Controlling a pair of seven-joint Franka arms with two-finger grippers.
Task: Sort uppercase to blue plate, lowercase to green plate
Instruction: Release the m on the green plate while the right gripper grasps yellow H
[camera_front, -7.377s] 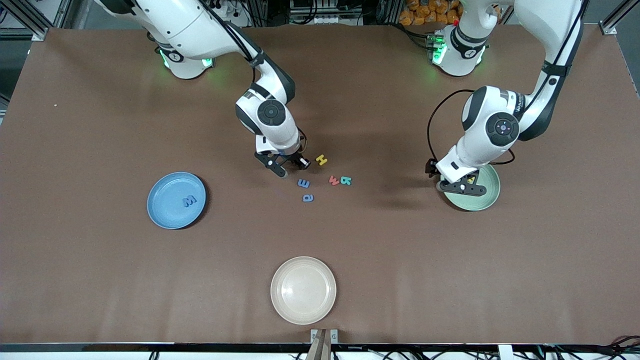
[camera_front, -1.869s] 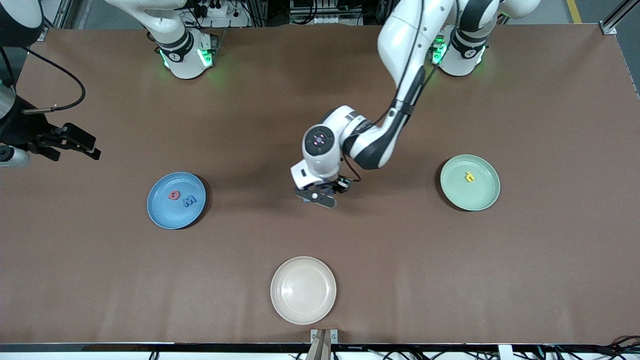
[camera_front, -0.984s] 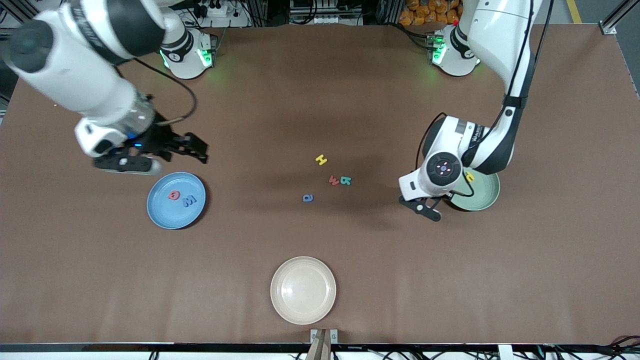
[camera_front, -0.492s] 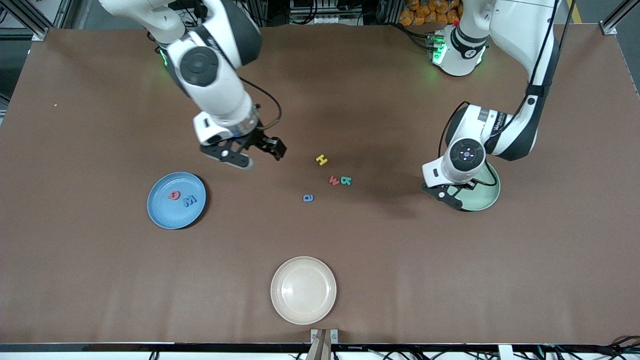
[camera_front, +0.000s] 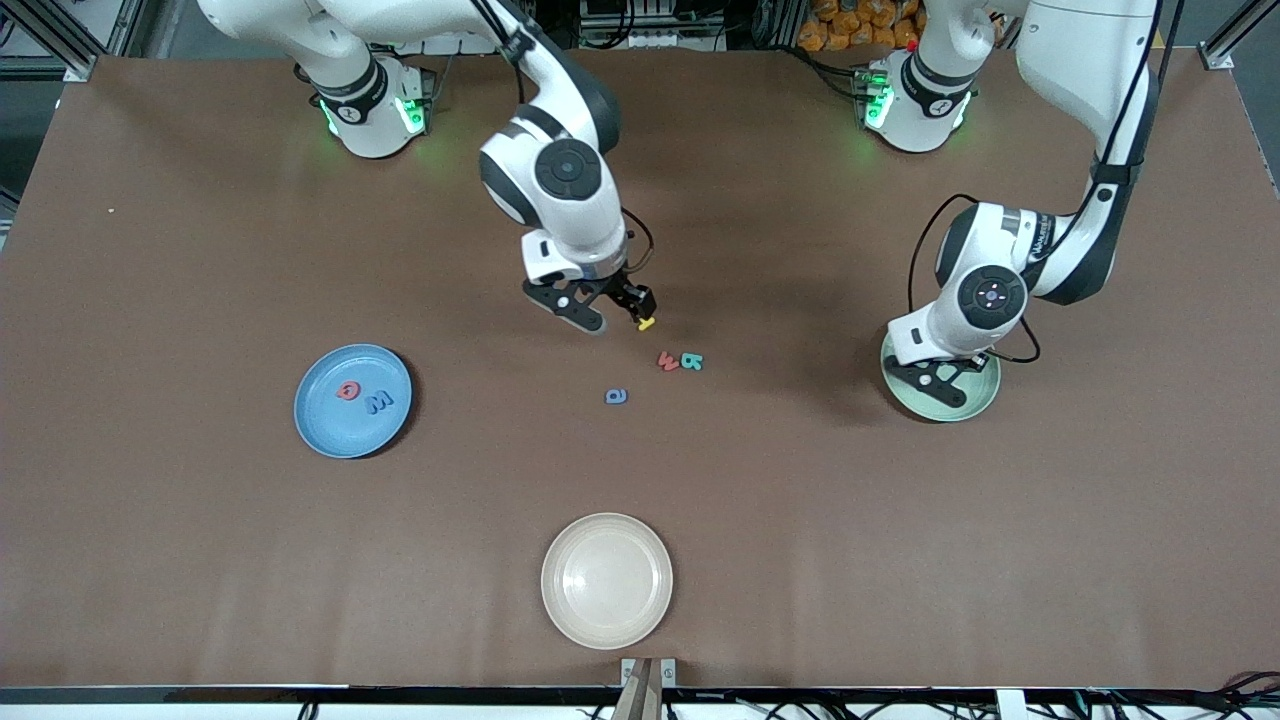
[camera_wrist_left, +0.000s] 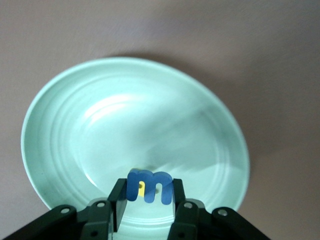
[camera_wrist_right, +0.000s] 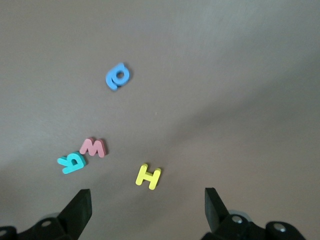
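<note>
Only the left wrist view shows left tool (camera_wrist_left: 149, 200) pinching blue letter (camera_wrist_left: 149, 186); right tool (camera_wrist_right: 148, 205) wide.

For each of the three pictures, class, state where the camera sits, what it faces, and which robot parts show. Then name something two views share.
Front view: high across the table, facing both arms, the blue plate and beige plate.
Left wrist view: above the green plate; left gripper holds a blue letter.
Right wrist view: over loose letters; open right gripper.
Shared: yellow H, front and right wrist.
</note>
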